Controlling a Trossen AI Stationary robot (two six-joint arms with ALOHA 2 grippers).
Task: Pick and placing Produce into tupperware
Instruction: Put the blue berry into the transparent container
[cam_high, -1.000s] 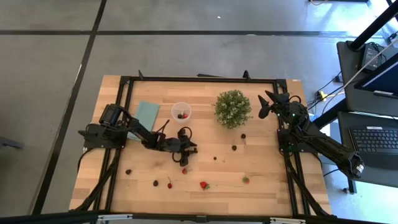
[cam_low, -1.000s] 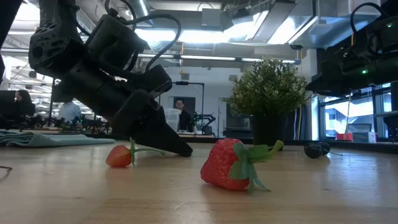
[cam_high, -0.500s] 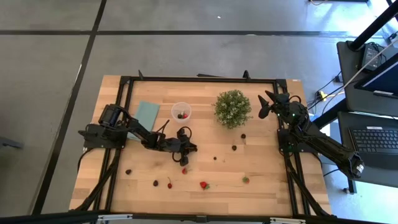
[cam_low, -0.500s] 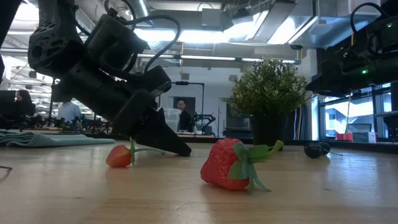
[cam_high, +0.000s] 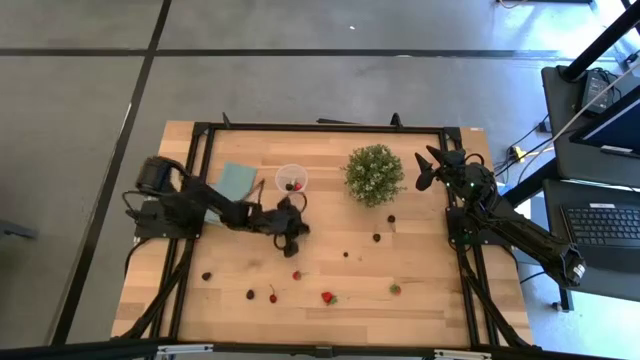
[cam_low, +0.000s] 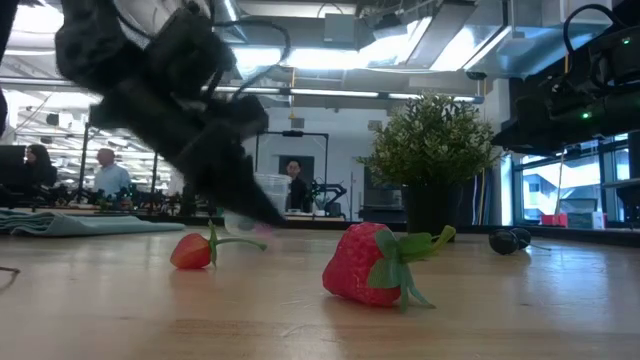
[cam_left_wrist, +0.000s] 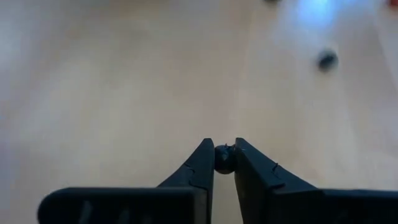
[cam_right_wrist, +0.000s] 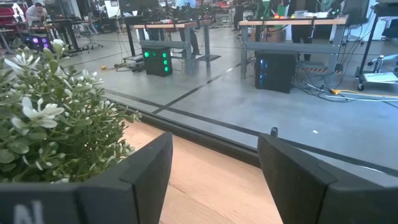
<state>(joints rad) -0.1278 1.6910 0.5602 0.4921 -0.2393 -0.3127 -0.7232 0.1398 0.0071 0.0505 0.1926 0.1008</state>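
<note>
- Your left gripper (cam_left_wrist: 224, 163) is pinched narrow on a small dark berry (cam_left_wrist: 223, 159), held right at the fingertips; the wrist view shows it clear of the wood.
- Compared with a second ago, that gripper has lifted off the table (cam_high: 420, 260) and pulled back toward the far-left part; in the high view it (cam_high: 297, 228) now sits nearer the tupperware (cam_high: 290, 179), just short of it, not over it.
- Low view: the left arm is motion-blurred, raised above the small red fruit (cam_low: 192, 250) with a green stem that it was touching down beside before.
- Tupperware sits near the far edge, left of centre, between the teal sheet (cam_high: 233, 181) and the plant (cam_high: 373, 174); it holds a red piece and a dark piece, same as before.
- Loose produce is unchanged: strawberry (cam_high: 326, 297) and other red and dark pieces along the near edge, a greenish-red piece (cam_high: 395, 290) toward near right, dark berries near the plant.
- Big strawberry (cam_low: 378, 265) in the low view hasn't moved.
- Your right gripper (cam_high: 428, 168) waits at the far-right corner beside the plant, jaws spread wide, nothing between them, same place as earlier.
</note>
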